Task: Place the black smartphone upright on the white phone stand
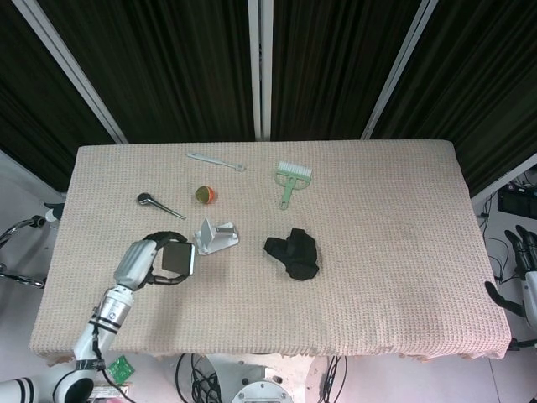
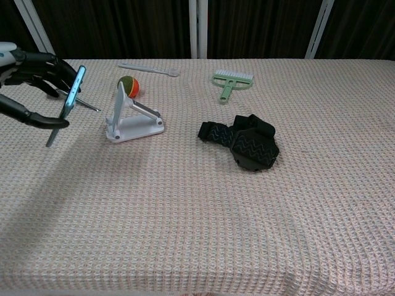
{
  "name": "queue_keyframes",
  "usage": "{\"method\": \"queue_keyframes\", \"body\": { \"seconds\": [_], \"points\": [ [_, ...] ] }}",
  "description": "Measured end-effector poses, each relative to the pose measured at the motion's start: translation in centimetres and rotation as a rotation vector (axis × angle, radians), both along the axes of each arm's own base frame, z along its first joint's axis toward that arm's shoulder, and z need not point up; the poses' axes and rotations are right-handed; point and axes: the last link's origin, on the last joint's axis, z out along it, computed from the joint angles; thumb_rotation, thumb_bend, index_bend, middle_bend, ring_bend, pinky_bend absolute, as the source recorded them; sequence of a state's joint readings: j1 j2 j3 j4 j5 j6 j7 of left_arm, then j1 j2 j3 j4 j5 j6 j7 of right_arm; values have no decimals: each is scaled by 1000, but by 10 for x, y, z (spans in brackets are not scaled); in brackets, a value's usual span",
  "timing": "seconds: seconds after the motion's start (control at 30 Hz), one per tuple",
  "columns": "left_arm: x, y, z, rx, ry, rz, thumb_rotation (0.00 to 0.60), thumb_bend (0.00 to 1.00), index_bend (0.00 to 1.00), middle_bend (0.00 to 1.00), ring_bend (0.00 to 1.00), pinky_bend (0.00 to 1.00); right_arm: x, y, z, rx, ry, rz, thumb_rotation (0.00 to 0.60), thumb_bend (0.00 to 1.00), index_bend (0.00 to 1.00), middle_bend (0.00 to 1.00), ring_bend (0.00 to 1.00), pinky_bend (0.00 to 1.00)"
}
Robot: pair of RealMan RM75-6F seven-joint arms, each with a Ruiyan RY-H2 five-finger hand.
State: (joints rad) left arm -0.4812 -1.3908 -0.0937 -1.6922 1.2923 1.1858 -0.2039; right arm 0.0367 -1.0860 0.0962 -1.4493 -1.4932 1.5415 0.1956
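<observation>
My left hand (image 1: 156,259) holds the black smartphone (image 1: 179,259) above the table, just left of the white phone stand (image 1: 215,237). In the chest view the smartphone (image 2: 69,102) shows edge-on and tilted, gripped by my left hand (image 2: 32,77), a short gap away from the stand (image 2: 131,121). The stand sits empty, its back plate raised. My right hand (image 1: 523,256) hangs off the table's right edge, away from everything, with fingers apart and nothing in it.
A black cloth glove (image 1: 294,253) lies right of the stand. Behind the stand are an orange-green ball (image 1: 205,196), a black-handled tool (image 1: 159,204), a green brush (image 1: 291,180) and a grey utensil (image 1: 216,160).
</observation>
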Motion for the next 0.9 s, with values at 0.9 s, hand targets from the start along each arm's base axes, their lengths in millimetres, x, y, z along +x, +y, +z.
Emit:
{"method": "queue_keyframes", "body": {
  "seconds": [0.9],
  "points": [
    [41,45,-35,14,-459,349,600,456,565,587,279,248,0,4,4,-8,11,-5,600,174,0,0,0,0]
  ]
}}
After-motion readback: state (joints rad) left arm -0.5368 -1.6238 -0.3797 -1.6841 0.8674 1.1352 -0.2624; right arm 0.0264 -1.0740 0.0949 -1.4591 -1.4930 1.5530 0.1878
